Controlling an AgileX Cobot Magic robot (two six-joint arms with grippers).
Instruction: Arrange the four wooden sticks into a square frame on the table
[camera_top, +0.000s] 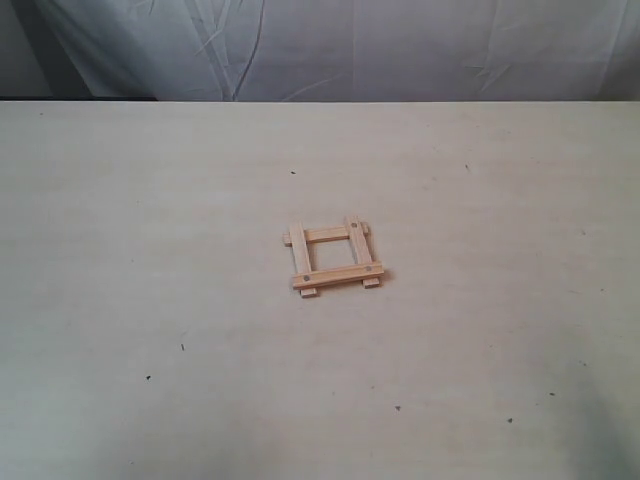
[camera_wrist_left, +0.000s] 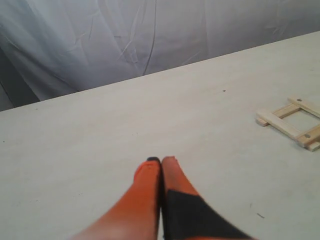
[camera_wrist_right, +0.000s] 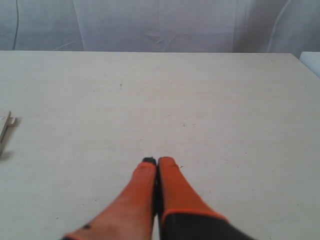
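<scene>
Showing the square frame (camera_top: 333, 258) lying near the middle of the counter (camera_top: 140, 200), well apart from every edge and corner; its four sticks cross at the corners with their ends poking out a little; the stick on the near side (camera_top: 338, 273) rests on top of the two it crosses, with a dark dot near each of its ends. Above bare counter, the left hand (camera_wrist_left: 161, 161) hangs with its two orange fingers pressed together and holding nothing; the right hand (camera_wrist_right: 157, 161) is the same, fingers together and empty; both are clear of the frame.

Judged from this layout, the task looks finished or nearly so, though the square sits slightly skewed to the counter's edges. The main hazard is disturbance; the sticks appear merely stacked, so a hand sweeping low across the middle, or a nudge meant to straighten one side, could slide a stick off its crossing and open a corner.

Comparing views: only the exterior view shows all four corners closed, yet it shows neither hand; the left wrist view shows the frame obliquely at its margin, partly cut off, and reveals the layering of the sticks; the right wrist view catches only part of one stick and the tip of another, so it cannot confirm the shape.
</scene>
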